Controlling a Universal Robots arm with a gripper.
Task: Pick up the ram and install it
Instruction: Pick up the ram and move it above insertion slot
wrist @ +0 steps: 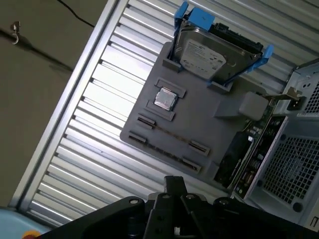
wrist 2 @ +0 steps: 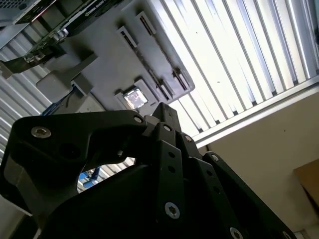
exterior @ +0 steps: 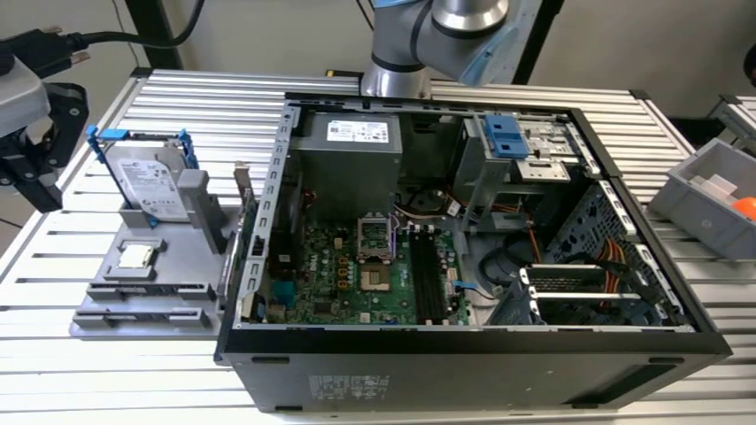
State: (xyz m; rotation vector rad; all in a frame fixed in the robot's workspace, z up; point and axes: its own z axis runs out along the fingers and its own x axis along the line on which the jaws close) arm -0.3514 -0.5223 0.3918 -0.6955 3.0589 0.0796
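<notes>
Thin ram (wrist: 170,133) edgewise in grey holder (wrist: 209,117)

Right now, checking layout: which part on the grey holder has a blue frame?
The upright silver hard drive; the small square processor chip lies flat without one.

Arm (exterior: 440,27): silver-grey metal sections, with a rounded joint housing that carries a light blue cap. The cylindrical segment below it is plain grey.

Wrist housing (exterior: 18,81), at the exterior view's left: pale grey body over black brackets, with a thick black cable (exterior: 119,37) leading into it.

The gripper (wrist 2: 158,119), in both wrist views, is matte black throughout. It is made of flat linkage bars (wrist 2: 89,137) with rounded ends, pinned together. The pivots carry silver socket-head screws (wrist 2: 172,210) (the one at the outer bar's rounded end looks brighter).
</notes>
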